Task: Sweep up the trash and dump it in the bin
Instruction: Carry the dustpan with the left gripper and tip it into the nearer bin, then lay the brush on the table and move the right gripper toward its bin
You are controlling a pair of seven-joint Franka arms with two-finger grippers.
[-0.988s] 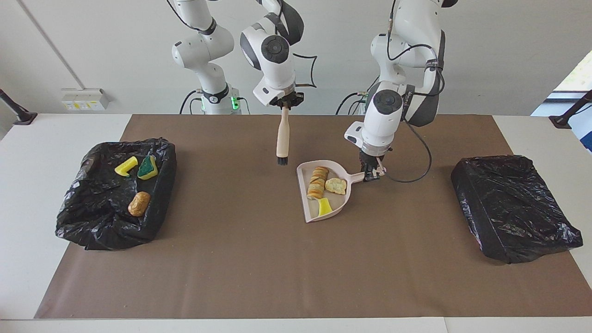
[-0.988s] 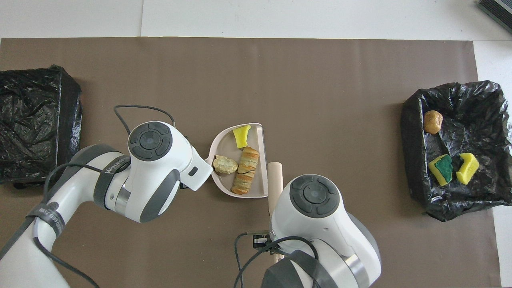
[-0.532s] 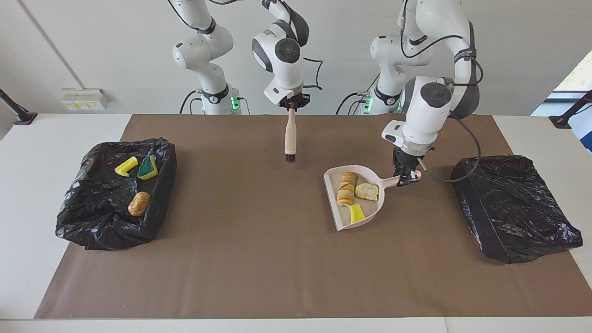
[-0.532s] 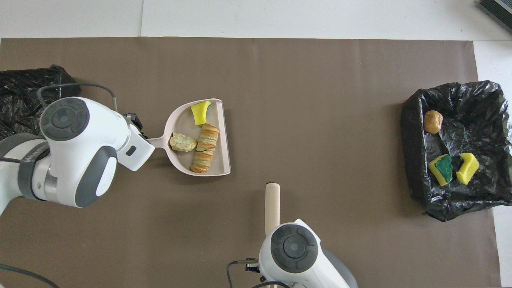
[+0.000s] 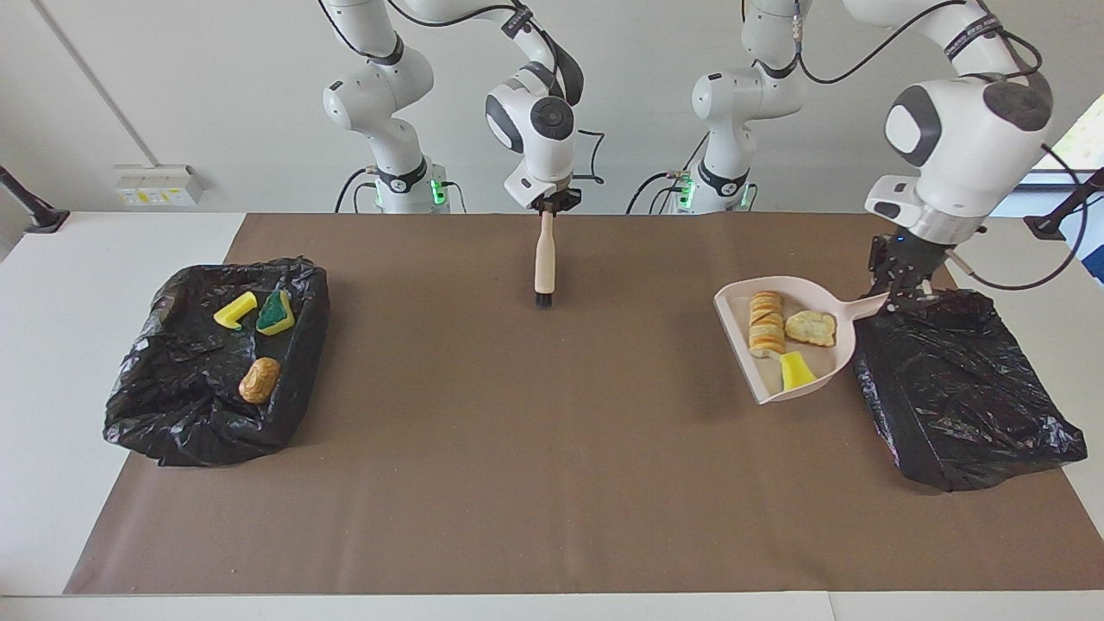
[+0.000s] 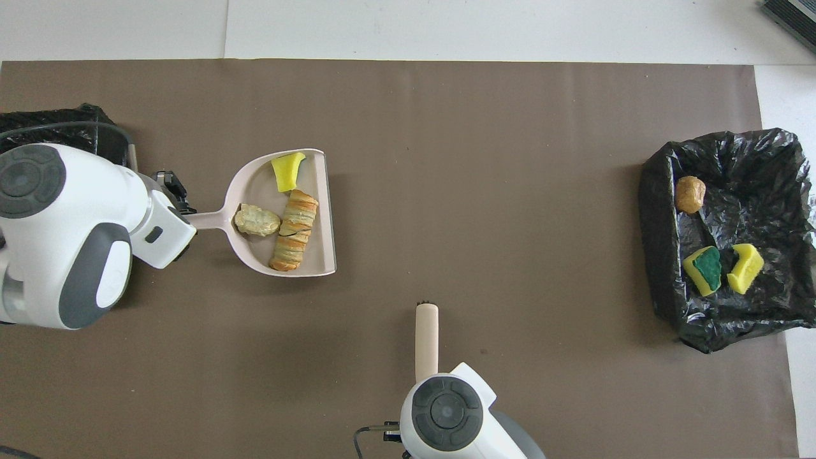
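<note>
My left gripper (image 5: 901, 291) (image 6: 176, 203) is shut on the handle of the beige dustpan (image 5: 821, 356) (image 6: 255, 185). It holds the pan level, well above the mat, at the edge of the black-lined bin (image 5: 957, 388) (image 6: 70, 118) at the left arm's end. The trash in the pan is a striped bread roll (image 5: 765, 322) (image 6: 294, 229), a pale chunk (image 5: 811, 328) (image 6: 257, 220) and a yellow sponge piece (image 5: 795, 371) (image 6: 288, 171). My right gripper (image 5: 552, 203) is shut on the beige brush (image 5: 545, 254) (image 6: 426, 341), which hangs bristles down over the mat near the robots.
A second black-lined bin (image 5: 172, 405) (image 6: 663, 191) at the right arm's end holds a yellow sponge (image 5: 235, 310), a green-and-yellow sponge (image 5: 275, 313) and a brown lump (image 5: 260, 379). A brown mat (image 5: 517, 474) covers the table.
The left arm has carried the loaded dustpan from the middle of the mat to the bin at its own end. The right arm has drawn the brush back toward the robots.
</note>
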